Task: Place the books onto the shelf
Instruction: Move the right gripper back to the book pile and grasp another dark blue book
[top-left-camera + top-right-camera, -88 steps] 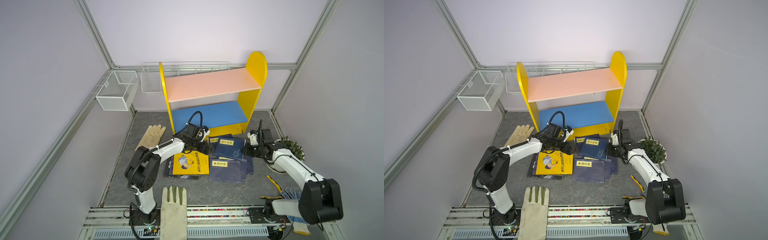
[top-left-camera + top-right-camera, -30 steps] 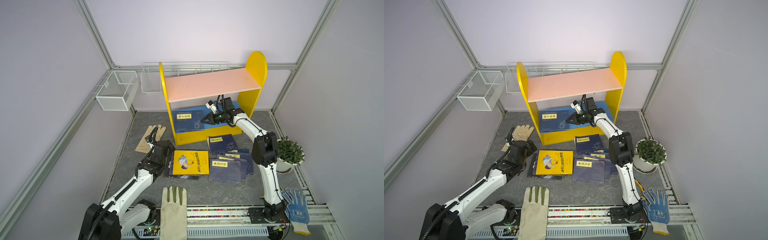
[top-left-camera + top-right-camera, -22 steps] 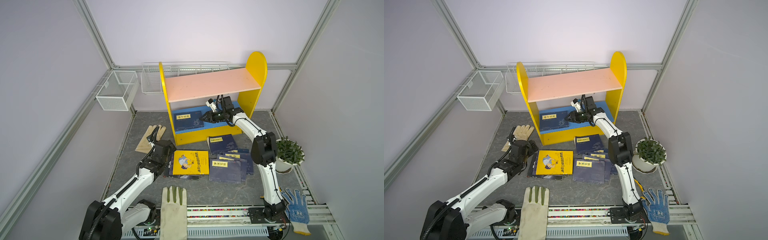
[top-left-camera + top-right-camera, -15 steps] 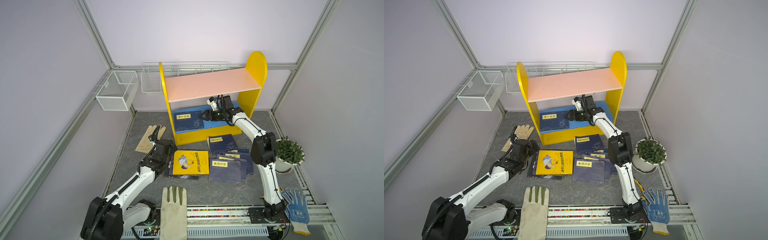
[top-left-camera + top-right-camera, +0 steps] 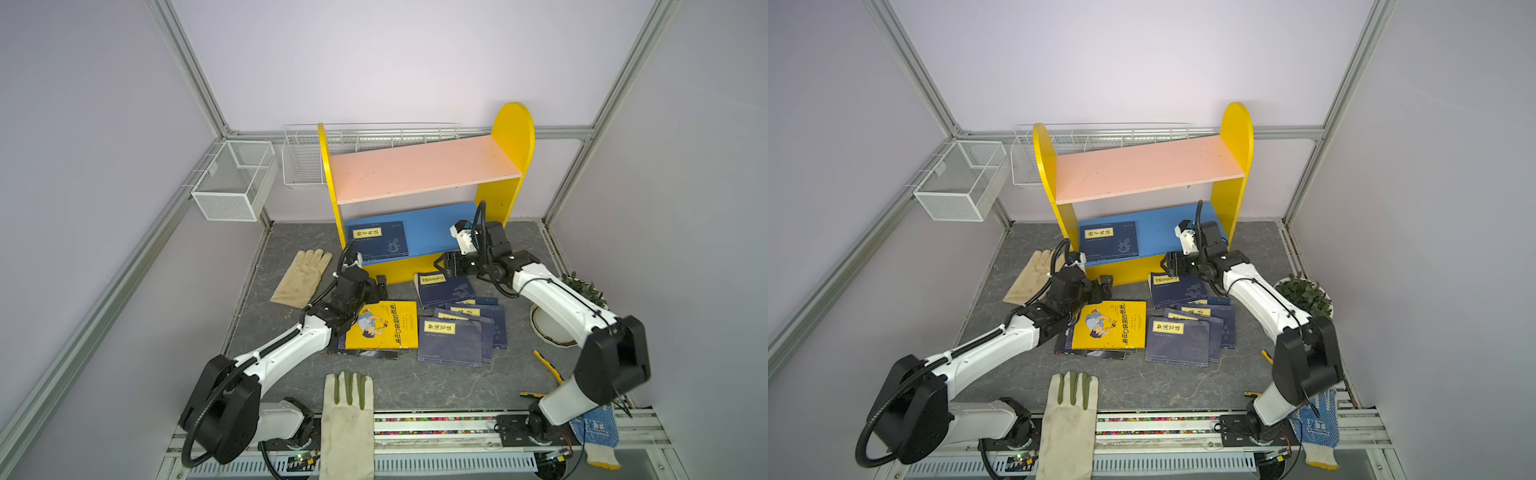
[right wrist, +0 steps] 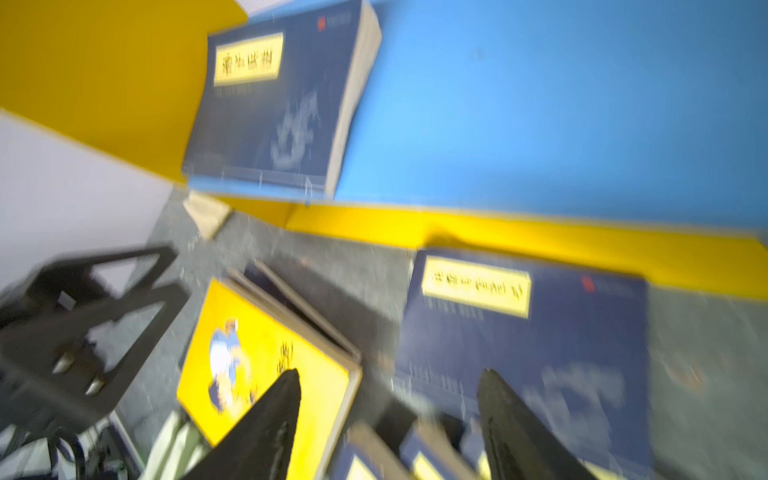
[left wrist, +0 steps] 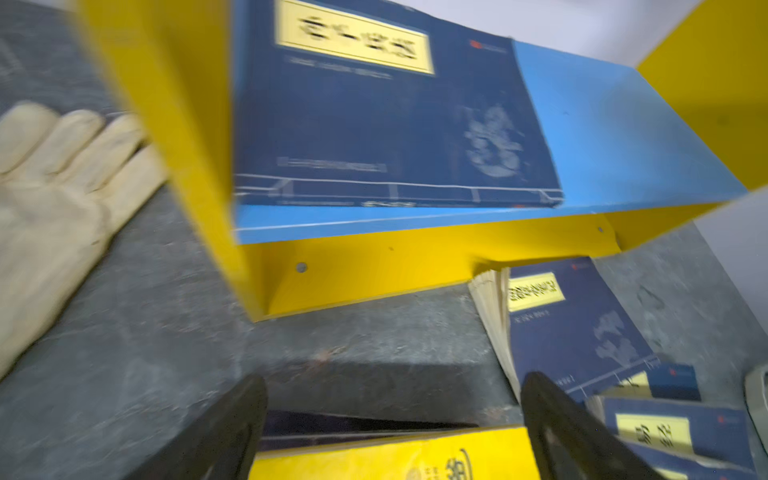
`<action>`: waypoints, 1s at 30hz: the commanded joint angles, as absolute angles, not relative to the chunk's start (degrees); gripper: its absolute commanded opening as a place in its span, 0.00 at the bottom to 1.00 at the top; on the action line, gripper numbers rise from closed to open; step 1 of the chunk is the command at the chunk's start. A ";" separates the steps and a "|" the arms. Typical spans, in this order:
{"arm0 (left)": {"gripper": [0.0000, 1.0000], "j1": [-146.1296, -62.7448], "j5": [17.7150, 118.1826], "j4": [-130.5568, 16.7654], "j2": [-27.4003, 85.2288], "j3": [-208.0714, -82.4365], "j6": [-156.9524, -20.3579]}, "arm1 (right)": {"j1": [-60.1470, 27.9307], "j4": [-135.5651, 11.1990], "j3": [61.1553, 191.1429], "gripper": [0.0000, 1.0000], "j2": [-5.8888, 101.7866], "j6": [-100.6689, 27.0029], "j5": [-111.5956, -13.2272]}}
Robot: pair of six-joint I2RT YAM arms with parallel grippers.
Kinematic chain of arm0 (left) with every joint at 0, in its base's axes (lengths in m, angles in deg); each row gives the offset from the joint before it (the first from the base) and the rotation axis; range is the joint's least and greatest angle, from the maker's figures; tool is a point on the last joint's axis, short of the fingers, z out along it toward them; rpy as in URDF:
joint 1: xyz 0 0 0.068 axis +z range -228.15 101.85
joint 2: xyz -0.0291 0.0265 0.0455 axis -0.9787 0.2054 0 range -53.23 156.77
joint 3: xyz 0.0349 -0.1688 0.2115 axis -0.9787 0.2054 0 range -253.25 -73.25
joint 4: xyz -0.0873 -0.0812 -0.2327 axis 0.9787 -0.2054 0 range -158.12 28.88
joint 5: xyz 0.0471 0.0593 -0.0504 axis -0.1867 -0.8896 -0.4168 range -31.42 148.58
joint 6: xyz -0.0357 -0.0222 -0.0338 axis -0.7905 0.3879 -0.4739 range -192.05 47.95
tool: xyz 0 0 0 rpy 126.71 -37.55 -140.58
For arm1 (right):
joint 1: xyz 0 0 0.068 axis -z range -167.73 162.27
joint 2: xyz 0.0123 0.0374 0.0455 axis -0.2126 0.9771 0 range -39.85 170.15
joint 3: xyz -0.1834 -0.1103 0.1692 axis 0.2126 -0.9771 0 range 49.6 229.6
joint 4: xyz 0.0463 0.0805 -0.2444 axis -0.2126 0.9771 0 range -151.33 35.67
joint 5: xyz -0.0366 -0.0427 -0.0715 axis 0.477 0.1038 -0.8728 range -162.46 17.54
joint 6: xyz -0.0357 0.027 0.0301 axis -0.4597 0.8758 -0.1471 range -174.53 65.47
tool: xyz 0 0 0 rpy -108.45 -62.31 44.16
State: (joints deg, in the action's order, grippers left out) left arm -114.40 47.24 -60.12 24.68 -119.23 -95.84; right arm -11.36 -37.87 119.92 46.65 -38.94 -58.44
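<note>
On the blue board [image 5: 432,230]: held one navy book [image 5: 380,243], flat, label up, pushed to the left end beside the yellow panel.
shelf [image 5: 513,137]: stood at the back of the table [image 5: 291,374], with the pink board [image 5: 415,170] above the blue.
yellow book [image 5: 386,326]: lay face up on the table in front of the shelf, on top of a few dark books [image 5: 365,353].
loose book [image 5: 446,286]: navy, lay flat close against the shelf foot, right of the yellow book.
navy pile [image 5: 453,340]: lay fanned and overlapping on the table, nearer than the loose book and beside the yellow book.
left gripper [image 7: 395,378]: stood spread wide and gripped nothing; hung well above the table between the shelf foot and the far edge of the yellow book.
right gripper [image 6: 389,372]: stood parted and gripped nothing; hovered in front of the shelf foot, over the far edge of the loose book.
wrist views: came out blurred, though the fingers showed apart in both.
</note>
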 commanded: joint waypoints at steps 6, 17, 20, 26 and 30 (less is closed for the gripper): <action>0.96 -121.36 65.37 -61.97 40.15 -131.96 -74.33 | -10.47 -15.01 105.08 0.71 36.26 -36.32 -61.16; 0.95 -126.48 64.49 -69.96 49.94 -138.62 -67.38 | -4.80 -19.47 90.94 0.69 35.42 -33.26 -52.00; 0.95 -126.43 64.37 -71.01 50.60 -139.06 -66.66 | -2.52 -20.55 89.88 0.69 37.37 -34.59 -50.67; 0.95 -126.50 62.95 -72.04 53.81 -139.38 -64.27 | -1.61 -24.07 88.36 0.68 37.54 -33.90 -49.30; 0.95 -126.49 62.19 -72.76 55.27 -140.30 -63.24 | -1.54 -26.05 88.44 0.67 38.87 -35.29 -48.52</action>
State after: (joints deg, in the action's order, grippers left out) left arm -126.42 63.11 -70.11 53.51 -138.68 -65.96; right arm -1.79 -22.57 89.45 37.47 -34.02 -49.92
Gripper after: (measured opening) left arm 0.948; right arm 0.671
